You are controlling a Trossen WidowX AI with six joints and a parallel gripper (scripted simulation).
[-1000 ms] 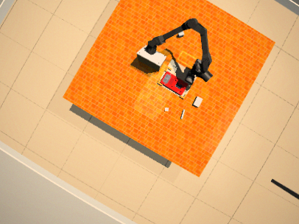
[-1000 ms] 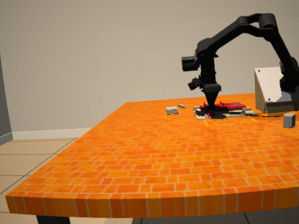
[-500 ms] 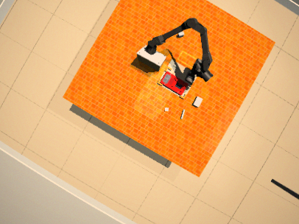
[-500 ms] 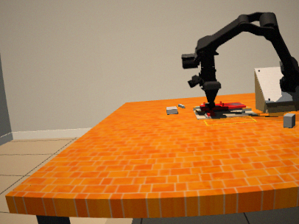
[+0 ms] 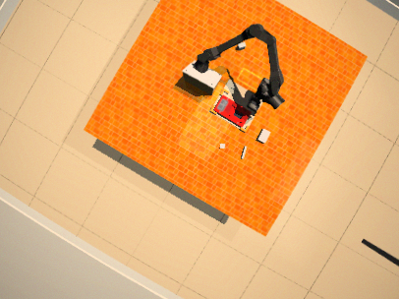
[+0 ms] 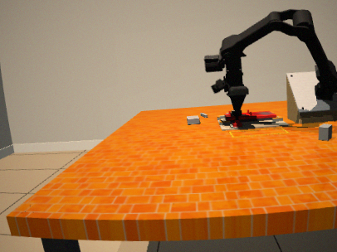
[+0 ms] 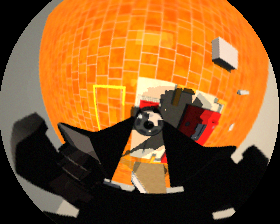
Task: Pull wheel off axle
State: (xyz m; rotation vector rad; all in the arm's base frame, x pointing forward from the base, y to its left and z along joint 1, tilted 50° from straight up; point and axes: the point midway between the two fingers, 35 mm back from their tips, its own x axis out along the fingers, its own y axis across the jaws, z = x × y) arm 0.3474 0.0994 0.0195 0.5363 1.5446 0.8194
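Note:
The dark round wheel (image 7: 149, 118) is between my fingertips in the wrist view, with a small dark centre. My gripper (image 7: 148, 121) (image 6: 236, 114) is shut on it, pointing down, low over the pale base plate (image 7: 145, 87) with red parts. The axle cannot be made out clearly, so whether the wheel is still around it cannot be told. The marked area is a yellow outline (image 5: 253, 73) (image 6: 261, 135) (image 7: 110, 86) on the orange table, beside the base plate and to the left of the wheel in the wrist view.
A red block with a grey part (image 5: 231, 111) (image 6: 263, 114) (image 7: 210, 124) sits on the base plate close to my fingers. A white block (image 5: 263, 136) (image 6: 192, 120) (image 7: 225, 53) lies beyond the plate. A grey block (image 5: 241, 46) (image 6: 325, 132) stands past the marked area. A large pale box (image 5: 201, 79) stands by the arm's base.

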